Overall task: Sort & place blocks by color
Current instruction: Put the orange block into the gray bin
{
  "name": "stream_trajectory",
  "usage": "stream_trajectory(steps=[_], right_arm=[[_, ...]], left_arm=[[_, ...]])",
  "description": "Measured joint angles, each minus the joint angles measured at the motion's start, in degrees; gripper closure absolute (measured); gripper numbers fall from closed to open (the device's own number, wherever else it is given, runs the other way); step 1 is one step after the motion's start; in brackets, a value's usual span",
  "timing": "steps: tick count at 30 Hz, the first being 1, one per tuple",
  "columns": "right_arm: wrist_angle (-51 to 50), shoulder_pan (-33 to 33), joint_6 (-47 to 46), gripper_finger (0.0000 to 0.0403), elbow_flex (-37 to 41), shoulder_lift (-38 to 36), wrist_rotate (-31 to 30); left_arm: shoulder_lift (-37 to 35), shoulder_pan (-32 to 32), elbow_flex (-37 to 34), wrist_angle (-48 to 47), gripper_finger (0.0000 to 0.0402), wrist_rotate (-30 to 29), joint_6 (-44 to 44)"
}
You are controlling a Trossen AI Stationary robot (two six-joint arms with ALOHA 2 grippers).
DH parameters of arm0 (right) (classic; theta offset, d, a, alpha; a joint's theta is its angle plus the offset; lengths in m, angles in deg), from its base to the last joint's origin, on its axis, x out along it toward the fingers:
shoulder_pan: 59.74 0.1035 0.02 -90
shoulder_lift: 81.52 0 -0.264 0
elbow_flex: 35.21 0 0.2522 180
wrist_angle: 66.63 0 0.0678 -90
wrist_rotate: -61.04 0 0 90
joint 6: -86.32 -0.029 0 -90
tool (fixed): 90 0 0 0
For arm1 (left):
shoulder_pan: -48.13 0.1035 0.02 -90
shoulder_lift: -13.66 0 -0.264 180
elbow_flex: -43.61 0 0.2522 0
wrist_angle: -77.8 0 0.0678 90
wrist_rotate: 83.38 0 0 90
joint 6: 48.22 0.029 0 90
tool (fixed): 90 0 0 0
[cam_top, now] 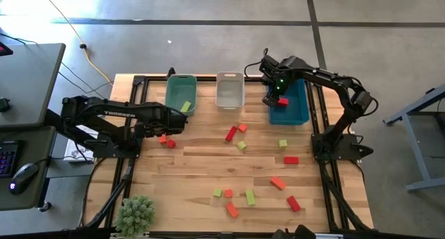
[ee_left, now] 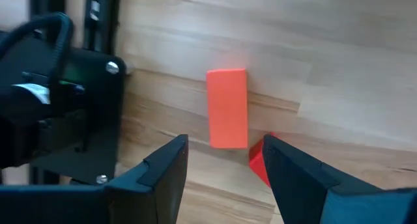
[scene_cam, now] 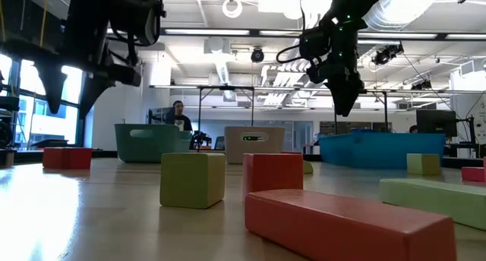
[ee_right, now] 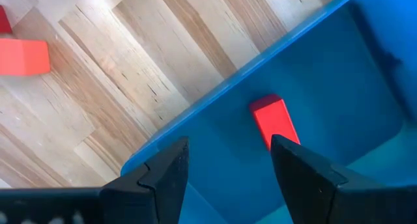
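Many small blocks (cam_top: 231,133) — red, orange, yellow-green

Small yellow-green, orange-red and deep red blocks (cam_top: 241,146) lie scattered flat across the wooden table, most toward its middle and near edge, an orange bar (ee_left: 227,108) with a red cube (ee_left: 259,162) just beside it at the left, and one red bar (ee_right: 273,122) lying inside the blue bin.
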Motion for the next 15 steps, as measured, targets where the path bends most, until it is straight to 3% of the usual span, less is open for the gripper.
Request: stream_trajectory(steps=[15], right_arm=[[0.15,0.0,-0.48,0.0198,0.01,0.0,0.0]], left_arm=[[0.0,0.07,-9.28,10.83,0.0216,3.39,-1.14]])
